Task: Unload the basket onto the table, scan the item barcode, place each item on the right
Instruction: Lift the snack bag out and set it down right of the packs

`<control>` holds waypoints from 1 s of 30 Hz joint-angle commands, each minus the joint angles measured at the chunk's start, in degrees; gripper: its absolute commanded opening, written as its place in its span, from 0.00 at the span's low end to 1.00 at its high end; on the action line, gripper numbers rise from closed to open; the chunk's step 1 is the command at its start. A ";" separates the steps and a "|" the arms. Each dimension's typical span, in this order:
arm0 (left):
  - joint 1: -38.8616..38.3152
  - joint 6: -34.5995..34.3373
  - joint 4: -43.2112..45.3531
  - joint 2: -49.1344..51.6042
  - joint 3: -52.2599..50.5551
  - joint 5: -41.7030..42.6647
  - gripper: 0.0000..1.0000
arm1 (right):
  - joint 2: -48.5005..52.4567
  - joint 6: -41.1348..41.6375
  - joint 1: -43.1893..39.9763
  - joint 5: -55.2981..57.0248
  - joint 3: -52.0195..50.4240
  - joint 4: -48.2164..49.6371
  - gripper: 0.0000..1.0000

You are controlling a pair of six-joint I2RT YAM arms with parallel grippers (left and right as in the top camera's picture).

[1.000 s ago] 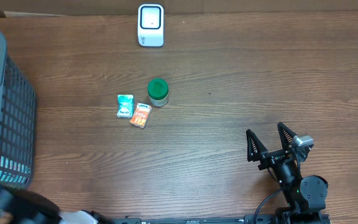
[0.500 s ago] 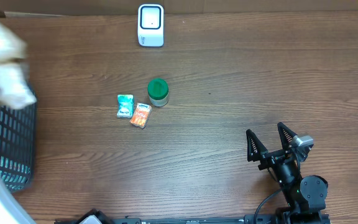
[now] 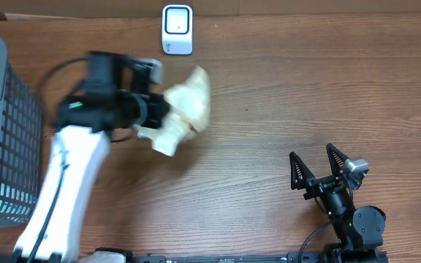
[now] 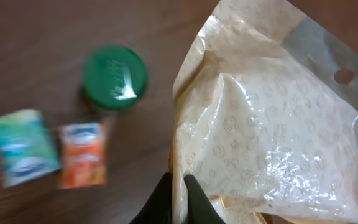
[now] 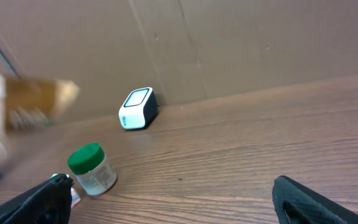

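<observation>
Though L jaws are pinched shut on the bag, pickup done, scan isn't: scanner sits apart, off to their side. R jaws gape wide, empty.

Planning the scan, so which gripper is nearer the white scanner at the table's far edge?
Left. The left gripper, shut on the plastic bag, is just in front of the scanner. The right gripper sits open, far off at the front right.

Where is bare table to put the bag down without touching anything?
The right half of the table is bare, between the scanner and the right gripper. It is crowded below the bag, where the jar, teal packet and orange packet lie.
</observation>
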 commanded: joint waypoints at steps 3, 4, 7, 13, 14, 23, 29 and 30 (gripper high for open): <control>-7.80 2.32 0.81 8.31 -0.94 -3.23 0.05 | -0.61 -0.02 -0.39 0.31 -0.61 0.37 1.00; -8.72 2.32 1.11 9.84 -0.94 -3.30 0.04 | -0.61 -0.02 -0.39 0.31 -0.61 0.37 1.00; -10.23 -0.92 2.34 13.51 -0.94 -5.79 0.05 | -0.61 -0.02 -0.39 0.31 -0.61 0.37 1.00; -10.34 -3.08 4.96 15.39 -0.63 -6.08 0.40 | -0.61 -0.02 -0.39 0.31 -0.61 0.37 1.00; -10.32 -3.06 5.05 15.32 -0.02 -6.10 0.42 | -0.61 -0.02 -0.39 0.31 -0.61 0.37 1.00; -9.90 -2.56 -0.66 13.92 13.20 -6.45 0.47 | -0.61 -0.02 -0.39 0.31 -0.61 0.37 1.00; -6.01 -5.73 -11.91 10.34 25.11 -14.58 0.44 | -0.61 -0.02 -0.39 0.31 -0.61 0.37 1.00; -4.96 -6.60 -13.44 9.40 26.40 -16.04 0.44 | -0.61 -0.02 -0.39 0.31 -0.61 0.37 1.00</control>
